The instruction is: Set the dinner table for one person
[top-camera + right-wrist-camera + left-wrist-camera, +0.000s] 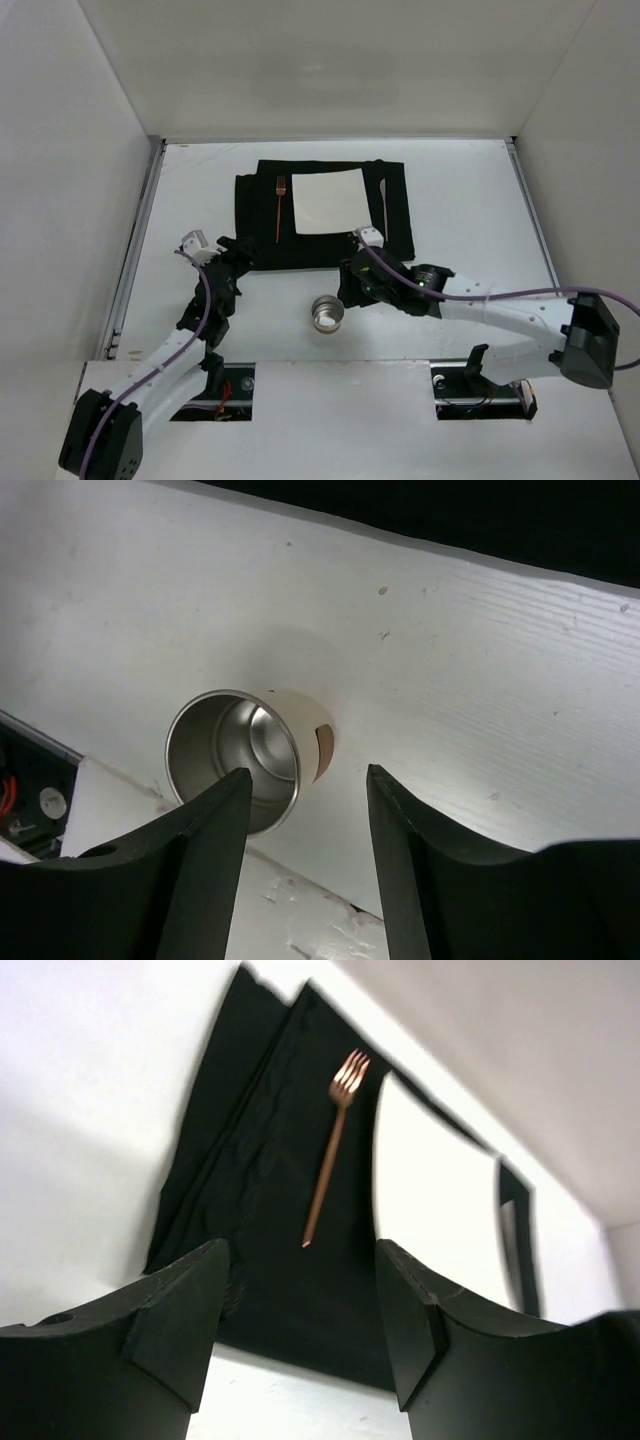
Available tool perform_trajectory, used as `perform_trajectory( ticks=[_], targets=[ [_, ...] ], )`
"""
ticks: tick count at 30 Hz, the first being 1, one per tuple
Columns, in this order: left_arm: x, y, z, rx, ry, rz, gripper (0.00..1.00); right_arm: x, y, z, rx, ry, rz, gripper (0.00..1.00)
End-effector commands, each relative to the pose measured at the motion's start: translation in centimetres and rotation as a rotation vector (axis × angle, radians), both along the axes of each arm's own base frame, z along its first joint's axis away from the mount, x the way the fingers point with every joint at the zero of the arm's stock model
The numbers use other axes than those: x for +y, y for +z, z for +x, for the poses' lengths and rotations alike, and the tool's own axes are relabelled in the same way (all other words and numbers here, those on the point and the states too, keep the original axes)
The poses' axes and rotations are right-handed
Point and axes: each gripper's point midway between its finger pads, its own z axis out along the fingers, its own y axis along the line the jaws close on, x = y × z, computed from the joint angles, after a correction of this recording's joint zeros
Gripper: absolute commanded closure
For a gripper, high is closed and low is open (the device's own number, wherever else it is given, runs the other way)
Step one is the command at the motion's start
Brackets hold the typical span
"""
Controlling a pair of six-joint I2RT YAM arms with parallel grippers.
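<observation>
On the white dinner table (470,200) lies a black cloth mat (325,245). It carries a copper fork (279,208) on the left and a white square plate (328,200) in the middle. A thin pale utensil (382,205) lies right of the plate. A steel cup (327,315) with a white outer wall stands upright in front of the mat. My left gripper (240,258) hovers at the mat's near left corner, open and empty, and the fork (328,1155) lies beyond its fingers. My right gripper (305,800) is open just right of the cup (240,755) and holds nothing.
White walls close the table on the left, back and right. The table's near edge, with two cut-outs for the arm bases (225,385), runs just in front of the cup. Bare white surface lies to the right of the mat (470,250).
</observation>
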Motion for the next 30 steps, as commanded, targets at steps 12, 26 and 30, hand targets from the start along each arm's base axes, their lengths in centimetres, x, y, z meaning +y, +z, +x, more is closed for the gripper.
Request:
perform_trajectory(
  ticks=[12, 26, 30],
  targets=[
    [0.0, 1.0, 0.5, -0.055, 0.025, -0.064, 0.41, 2.3, -3.7, 0.0, 0.061, 0.050, -0.177, 0.71],
    [-0.4, 0.1, 0.7, -0.026, 0.021, -0.054, 0.41, -1.8, 12.4, 19.7, -0.260, -0.265, 0.163, 0.92],
    [-0.2, -0.5, 0.8, -0.009, 0.027, -0.052, 0.40, -8.0, 13.1, 28.8, -0.268, -0.439, 0.127, 0.92]
  ],
)
